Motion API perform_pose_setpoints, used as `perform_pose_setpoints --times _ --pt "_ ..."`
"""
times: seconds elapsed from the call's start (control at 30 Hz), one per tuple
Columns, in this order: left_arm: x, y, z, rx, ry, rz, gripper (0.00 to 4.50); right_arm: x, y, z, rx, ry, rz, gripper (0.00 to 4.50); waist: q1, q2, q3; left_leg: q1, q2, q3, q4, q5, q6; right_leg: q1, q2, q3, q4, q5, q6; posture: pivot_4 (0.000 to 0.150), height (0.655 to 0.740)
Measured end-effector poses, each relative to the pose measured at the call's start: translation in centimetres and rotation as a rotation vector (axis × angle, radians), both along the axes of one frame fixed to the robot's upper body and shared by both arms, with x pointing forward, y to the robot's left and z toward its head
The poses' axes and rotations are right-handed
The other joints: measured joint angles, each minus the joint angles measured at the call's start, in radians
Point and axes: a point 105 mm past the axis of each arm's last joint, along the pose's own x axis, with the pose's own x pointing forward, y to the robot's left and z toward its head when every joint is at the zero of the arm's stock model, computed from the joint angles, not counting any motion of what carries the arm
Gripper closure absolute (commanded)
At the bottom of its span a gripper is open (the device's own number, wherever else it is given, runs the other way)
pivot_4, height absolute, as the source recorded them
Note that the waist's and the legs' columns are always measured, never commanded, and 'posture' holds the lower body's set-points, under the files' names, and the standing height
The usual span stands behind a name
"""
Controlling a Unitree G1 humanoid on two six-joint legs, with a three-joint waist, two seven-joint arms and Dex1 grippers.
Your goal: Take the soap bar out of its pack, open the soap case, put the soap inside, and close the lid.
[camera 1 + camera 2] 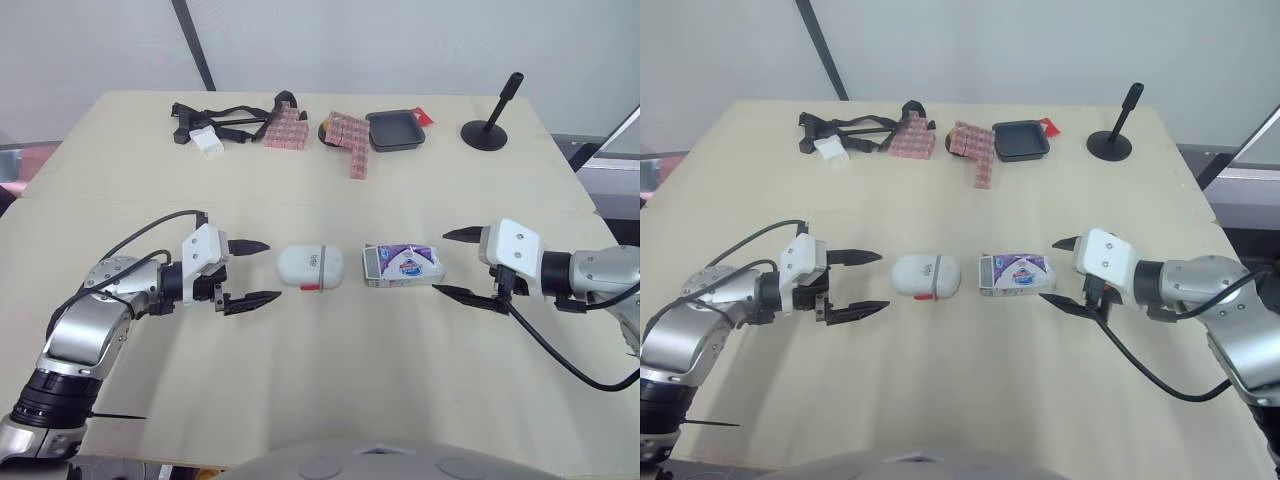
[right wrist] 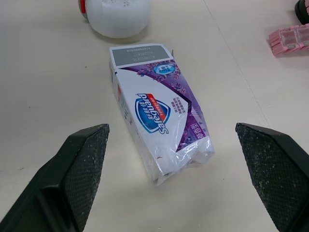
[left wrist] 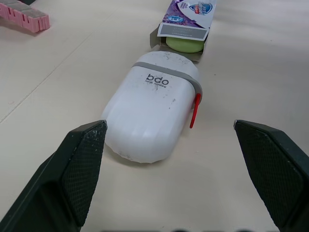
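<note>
Soap pack [image 1: 403,265] lies just ahead of the spread right gripper [image 1: 441,262]

A: What's on the table [image 1: 330,380]?
B: Mid-table: white soap case [image 1: 310,266], closed, red tab on its side. Soap pack [image 1: 403,264] just beside it, open end facing the case, green soap bar [image 3: 184,44] showing inside.
A: Far edge?
B: Black straps [image 1: 228,120], white block [image 1: 207,142], pink block clusters [image 1: 350,135], black tray [image 1: 396,130], black stand [image 1: 486,135].
</note>
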Motion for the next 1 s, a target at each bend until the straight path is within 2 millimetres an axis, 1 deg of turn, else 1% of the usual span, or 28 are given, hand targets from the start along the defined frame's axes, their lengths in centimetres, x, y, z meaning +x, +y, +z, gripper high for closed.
perform_pose_setpoints --times 0.53,0.67,0.83,0.9,1.0 --pt "-0.2 0.4 -0.4 0.026 -0.003 -0.008 0.03 0.2 -0.2 -0.1 0.004 0.009 -0.009 0.00 0.000 0.000 0.000 0.000 0.000 0.000 0.000 0.000 0.000 0.000 0.000 0.000 0.000 0.000 0.000 0.150 0.7400" --pt "-0.1 0.6 -0.6 0.026 0.003 0.000 0.03 0.3 0.0 0.2 0.029 0.011 0.002 0.00 -0.001 0.000 0.000 0.000 0.000 0.000 0.000 0.000 0.000 0.000 0.000 0.000 0.001 0.000 0.000 0.150 0.7400" --pt "0.1 0.8 -0.7 0.028 0.000 0.007 0.03 1.1 0.1 1.2 0.038 0.000 0.033 0.00 -0.004 0.000 0.000 0.000 0.000 0.000 0.001 0.000 0.000 0.000 0.000 0.000 0.001 0.000 0.000 0.150 0.7400" --pt "0.2 0.8 -0.7 0.029 -0.002 0.008 0.03 1.5 0.4 1.1 0.030 0.017 0.069 0.00 -0.007 0.000 0.000 0.000 0.000 0.000 0.001 0.000 0.001 0.000 0.000 0.000 0.002 0.000 0.000 0.150 0.7400" --pt "0.3 0.8 -0.6 0.031 -0.016 0.009 0.03 1.8 0.8 0.4 0.023 0.075 0.125 0.00 -0.008 0.000 0.000 0.000 0.000 0.000 0.002 0.000 0.001 0.000 0.000 0.000 0.002 0.000 0.000 0.150 0.7400"
